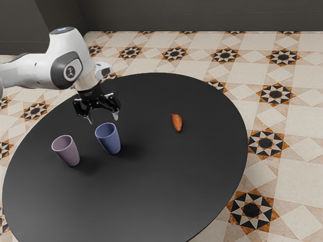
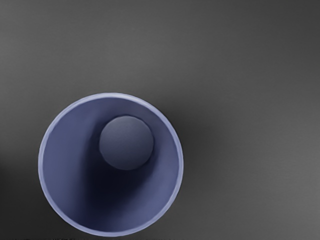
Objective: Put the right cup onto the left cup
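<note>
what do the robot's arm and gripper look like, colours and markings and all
The arm has smooth, rounded white housings, with a dark grey round cap bearing a pale mark at a joint and a small blue patch on top. Below it sits a beige-grey wrist section. The pincer has a wide black body with two slim fingers that end in pale grey tips.

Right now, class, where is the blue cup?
The blue cup stands on the black table, between the mauve cup and the orange-red item in the exterior view.
</note>
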Robot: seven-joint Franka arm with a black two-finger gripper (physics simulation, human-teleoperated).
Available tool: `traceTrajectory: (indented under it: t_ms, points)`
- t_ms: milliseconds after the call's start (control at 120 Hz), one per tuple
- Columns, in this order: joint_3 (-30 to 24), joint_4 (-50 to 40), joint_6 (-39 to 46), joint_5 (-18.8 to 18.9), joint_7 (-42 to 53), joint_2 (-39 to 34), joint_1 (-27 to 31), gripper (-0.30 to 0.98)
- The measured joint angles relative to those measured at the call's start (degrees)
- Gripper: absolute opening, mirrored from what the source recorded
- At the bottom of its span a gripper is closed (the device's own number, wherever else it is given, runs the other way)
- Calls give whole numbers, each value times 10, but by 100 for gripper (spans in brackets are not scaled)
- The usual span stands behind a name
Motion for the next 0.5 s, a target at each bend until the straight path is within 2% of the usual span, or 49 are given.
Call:
traceTrajectory:
  t_ms: [250, 500]
  points:
    - [0, -6, 50, -7, -28, 48, 18, 64]
    - [0, -6, 80, -8, -50, 65, 3, 28]
